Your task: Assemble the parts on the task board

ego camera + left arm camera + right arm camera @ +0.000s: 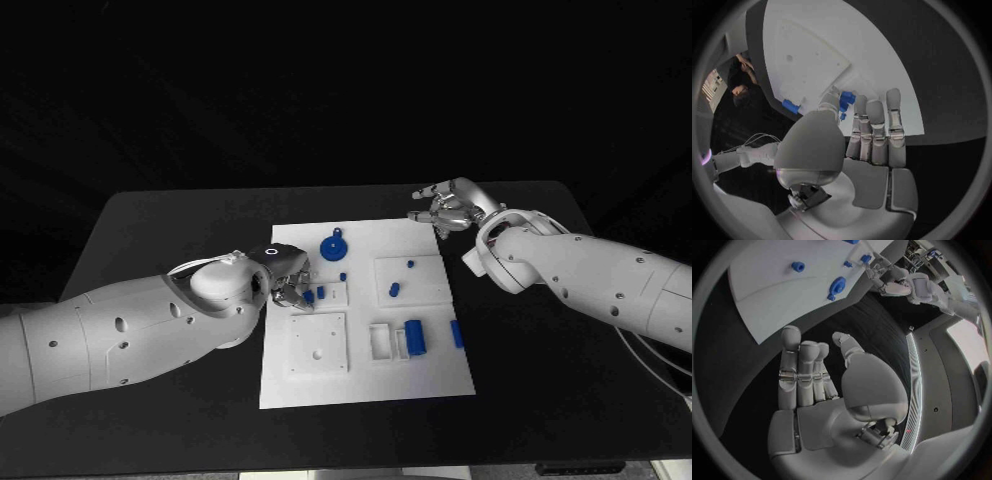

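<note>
— Left hand (pixel 293 283), what is it doing?
— Reaching over the task board (pixel 361 375)'s left side, fingertips pinching a small blue part (pixel 846 97) there.
— And the right hand (pixel 451 210)?
— Hovering off the board's far right corner, fingers straight and apart, holding nothing.

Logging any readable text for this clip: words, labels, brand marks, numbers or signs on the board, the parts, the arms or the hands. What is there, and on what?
None can be read.
Task board: plain white, no print visible.
Blue parts: no markings visible.
Left hand and right hand: no legible lettering.
Small glowing ring on the left wrist: a light, not a character.
</note>
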`<state>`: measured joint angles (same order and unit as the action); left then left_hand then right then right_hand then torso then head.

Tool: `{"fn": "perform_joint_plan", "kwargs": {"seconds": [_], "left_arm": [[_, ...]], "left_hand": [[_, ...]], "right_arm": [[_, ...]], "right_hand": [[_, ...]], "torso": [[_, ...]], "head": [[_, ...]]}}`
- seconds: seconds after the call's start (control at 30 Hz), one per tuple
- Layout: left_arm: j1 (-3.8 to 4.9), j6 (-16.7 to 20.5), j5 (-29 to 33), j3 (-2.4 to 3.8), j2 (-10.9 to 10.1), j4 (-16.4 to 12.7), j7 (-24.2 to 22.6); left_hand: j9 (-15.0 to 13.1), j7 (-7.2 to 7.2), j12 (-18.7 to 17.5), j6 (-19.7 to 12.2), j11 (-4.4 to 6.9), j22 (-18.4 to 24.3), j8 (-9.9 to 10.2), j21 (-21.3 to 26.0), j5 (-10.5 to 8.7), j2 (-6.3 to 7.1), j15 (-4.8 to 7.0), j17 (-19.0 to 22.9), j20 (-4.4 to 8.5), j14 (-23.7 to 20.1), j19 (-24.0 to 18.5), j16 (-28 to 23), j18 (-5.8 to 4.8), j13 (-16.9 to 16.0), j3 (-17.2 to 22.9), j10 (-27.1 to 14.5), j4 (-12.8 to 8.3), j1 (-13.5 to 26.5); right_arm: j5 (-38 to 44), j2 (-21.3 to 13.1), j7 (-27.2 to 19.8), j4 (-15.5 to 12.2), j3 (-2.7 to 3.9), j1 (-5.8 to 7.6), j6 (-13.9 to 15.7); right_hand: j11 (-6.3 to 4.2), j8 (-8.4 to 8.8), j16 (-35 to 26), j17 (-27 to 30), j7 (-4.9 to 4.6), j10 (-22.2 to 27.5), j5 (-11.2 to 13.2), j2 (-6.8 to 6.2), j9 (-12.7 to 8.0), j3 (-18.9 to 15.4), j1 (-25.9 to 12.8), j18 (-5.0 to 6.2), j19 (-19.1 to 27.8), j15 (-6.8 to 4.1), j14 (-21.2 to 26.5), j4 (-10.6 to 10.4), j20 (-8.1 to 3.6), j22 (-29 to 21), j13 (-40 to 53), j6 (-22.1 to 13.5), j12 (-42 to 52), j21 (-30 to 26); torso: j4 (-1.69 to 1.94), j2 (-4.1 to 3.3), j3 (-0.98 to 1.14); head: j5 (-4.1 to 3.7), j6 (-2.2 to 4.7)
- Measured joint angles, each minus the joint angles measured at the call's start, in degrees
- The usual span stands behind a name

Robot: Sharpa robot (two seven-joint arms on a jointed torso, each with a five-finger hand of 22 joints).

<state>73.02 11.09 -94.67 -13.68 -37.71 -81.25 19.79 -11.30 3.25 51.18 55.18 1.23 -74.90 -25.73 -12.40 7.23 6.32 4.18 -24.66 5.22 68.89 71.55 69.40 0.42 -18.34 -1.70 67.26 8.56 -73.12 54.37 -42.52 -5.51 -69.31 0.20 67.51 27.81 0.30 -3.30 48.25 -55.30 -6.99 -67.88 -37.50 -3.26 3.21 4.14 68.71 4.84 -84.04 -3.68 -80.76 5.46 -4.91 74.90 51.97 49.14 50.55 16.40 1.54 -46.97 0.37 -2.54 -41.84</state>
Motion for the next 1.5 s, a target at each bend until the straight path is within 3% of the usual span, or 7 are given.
{"fn": "perform_joint_plan", "kwargs": {"seconds": [0.37,0.63,0.83,1.03,1.23,1.33,1.5], "left_arm": [[-0.08,0.0,0.0,0.11,0.7,0.6,0.1],[-0.11,-0.1,0.0,0.20,1.1,0.9,0.5],[-0.11,-0.3,0.0,0.26,1.5,1.2,0.8],[-0.15,-0.4,-0.1,0.37,1.7,1.4,0.9],[-0.17,-0.7,-0.1,0.49,1.8,1.2,0.8],[-0.12,-0.9,-0.1,0.55,1.6,1.0,0.6],[-0.10,-1.2,-0.1,0.61,1.2,0.7,0.4]], "left_hand": [[-0.5,-0.08,-0.3,1.5,0.09,0.0,2.3,0.0,-0.42,0.00,0.01,-0.1,0.00,0.4,0.0,0.0,0.00,0.0,0.1,0.5,0.2,0.0],[-0.8,-0.09,-0.3,1.8,0.09,0.0,3.0,0.0,-3.63,1.17,0.01,-0.2,0.00,0.4,0.0,0.0,0.00,0.0,0.3,0.5,2.2,1.2],[-0.8,-0.24,-0.3,1.9,0.09,0.0,3.2,0.0,-3.97,1.47,0.01,-0.3,0.00,0.4,0.0,0.0,0.00,0.0,0.7,0.5,3.1,1.5],[-0.8,-0.51,-0.3,3.8,0.30,0.0,4.3,-0.2,-2.40,-2.21,0.22,-0.3,0.00,0.6,0.0,0.0,0.00,-0.1,0.6,0.7,-1.6,-2.2],[0.9,-0.85,-0.3,7.9,0.39,0.0,8.5,-0.3,-0.08,-5.57,0.21,-0.5,0.21,0.6,0.2,0.0,0.00,-0.4,-0.7,1.0,-6.6,-5.9],[1.9,-1.01,-0.3,10.0,0.61,0.0,11.6,-0.8,0.12,-6.79,0.21,-0.5,0.21,0.6,0.2,0.0,0.00,-0.5,-2.0,0.8,-8.5,-7.4],[2.4,-1.02,-0.3,10.2,0.82,0.0,13.8,-0.8,0.05,-7.08,0.21,-0.5,0.21,0.6,0.2,0.0,0.01,-0.5,-2.9,0.6,-8.8,-7.7]], "right_arm": [[0.0,0.0,0.0,0.0,0.00,0.00,0.0],[0.0,0.0,0.0,0.0,0.00,0.00,0.0],[0.0,0.0,0.0,0.0,0.00,0.00,0.0],[0.0,0.0,0.0,0.0,0.00,0.00,-0.1],[0.0,0.0,0.0,-0.1,0.00,0.00,-0.1],[0.0,-0.1,0.0,-0.1,0.00,0.00,-0.1],[0.0,-0.1,0.0,-0.1,0.00,0.00,-0.1]], "right_hand": [[0.00,0.00,0.0,0.0,0.00,0.0,0.0,0.00,0.0,0.0,0.0,0.00,0.0,0.00,0.0,0.0,0.00,0.0,0.0,0.0,0.0,0.0],[0.00,0.00,0.0,0.0,0.00,0.0,0.0,0.00,0.0,0.0,0.0,0.00,0.0,0.00,0.0,0.0,0.00,0.0,0.0,0.0,0.0,0.0],[0.00,0.00,0.0,0.0,0.00,0.0,0.0,0.00,0.0,0.0,0.0,0.00,0.0,0.00,0.0,0.0,0.00,0.0,0.0,0.0,0.0,0.0],[0.00,0.00,0.0,0.0,0.00,0.0,0.0,0.00,0.0,0.0,0.0,0.00,0.0,0.00,0.0,0.0,0.00,0.0,0.0,0.0,0.0,0.0],[0.00,0.00,0.0,0.0,0.00,0.0,0.0,0.00,0.0,0.0,0.0,0.00,0.0,0.00,0.0,0.0,0.00,0.0,0.0,0.0,0.0,0.0],[0.00,0.00,0.0,0.0,0.00,0.0,0.0,0.00,0.0,0.0,0.0,-0.01,0.0,0.00,0.0,0.0,0.00,0.0,0.0,0.0,0.0,0.0],[0.00,0.00,0.0,0.0,0.00,0.0,0.0,0.00,0.0,0.0,0.0,0.00,0.0,0.00,0.0,0.0,0.00,0.0,0.0,0.0,0.0,0.0]], "torso": [[0.00,0.00,-0.01],[0.00,0.00,-0.01],[0.00,-0.01,-0.01],[0.01,0.00,-0.01],[0.01,0.03,-0.01],[0.02,0.03,-0.01],[0.03,0.03,-0.01]], "head": [[-0.16,-0.08],[-0.25,-0.14],[-0.29,-0.16],[-0.35,-0.21],[-0.47,-0.27],[-0.51,-0.30],[-0.58,-0.30]]}}
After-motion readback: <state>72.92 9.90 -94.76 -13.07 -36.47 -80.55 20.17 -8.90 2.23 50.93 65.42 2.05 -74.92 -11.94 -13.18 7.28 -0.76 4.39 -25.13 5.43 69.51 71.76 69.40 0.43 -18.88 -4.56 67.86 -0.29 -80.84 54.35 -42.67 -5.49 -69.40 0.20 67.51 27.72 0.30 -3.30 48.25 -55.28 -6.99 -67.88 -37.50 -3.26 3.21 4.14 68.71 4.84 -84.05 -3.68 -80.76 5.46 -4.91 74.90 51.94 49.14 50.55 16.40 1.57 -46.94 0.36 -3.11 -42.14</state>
